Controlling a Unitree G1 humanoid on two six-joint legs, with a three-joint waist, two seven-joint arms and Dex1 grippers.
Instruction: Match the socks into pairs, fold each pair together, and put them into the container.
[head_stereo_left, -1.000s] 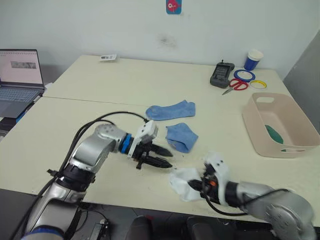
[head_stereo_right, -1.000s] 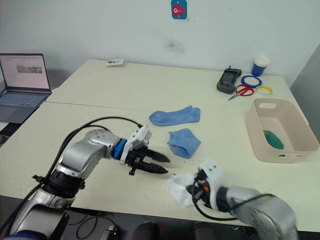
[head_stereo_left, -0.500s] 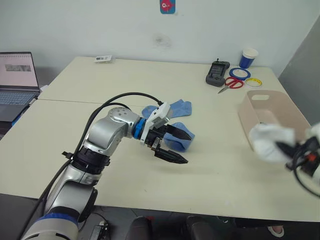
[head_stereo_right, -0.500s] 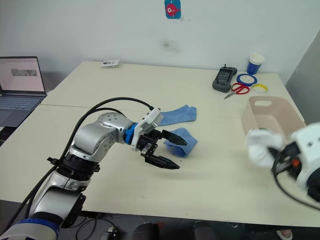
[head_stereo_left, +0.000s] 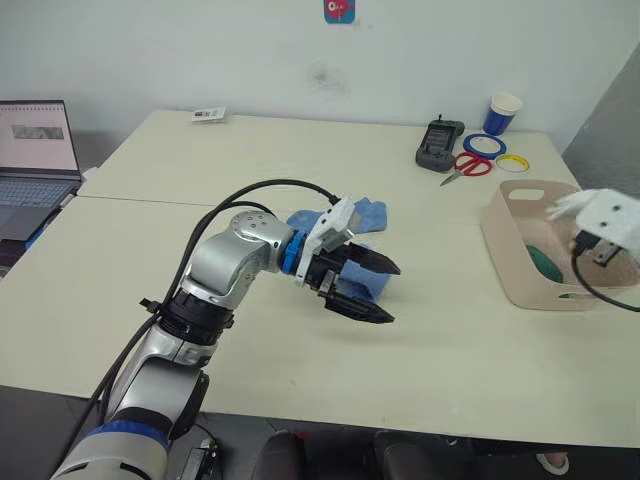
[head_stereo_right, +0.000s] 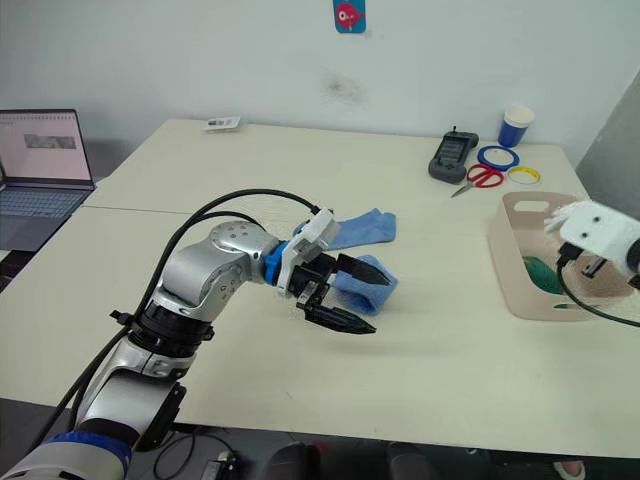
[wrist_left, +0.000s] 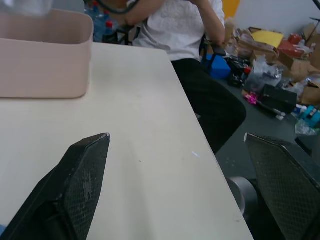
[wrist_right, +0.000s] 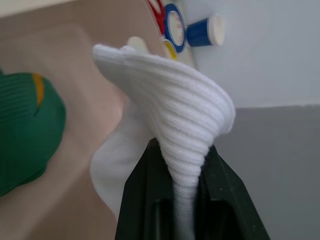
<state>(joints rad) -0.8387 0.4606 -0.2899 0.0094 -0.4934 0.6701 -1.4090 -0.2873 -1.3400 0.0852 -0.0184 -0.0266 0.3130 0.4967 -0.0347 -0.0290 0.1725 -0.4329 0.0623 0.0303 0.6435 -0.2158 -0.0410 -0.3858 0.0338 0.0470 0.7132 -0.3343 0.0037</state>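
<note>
Sock — toe hidden in right gripper

My left arm is a chain of rounded silver-grey metal housings, with black collars at the joints lower down. A bright blue ring sits at the wrist, ahead of it a white angular bracket. A thick black cable loops over the forearm in an arc to that bracket, and more black cable trails beside the upper arm. The left end effector has two black tapered fingers with a fine cross-hatched texture on their inner faces. My right end effector carries a white boxy housing with a thin black cable curling beneath it; its fingers are plain black.
</note>
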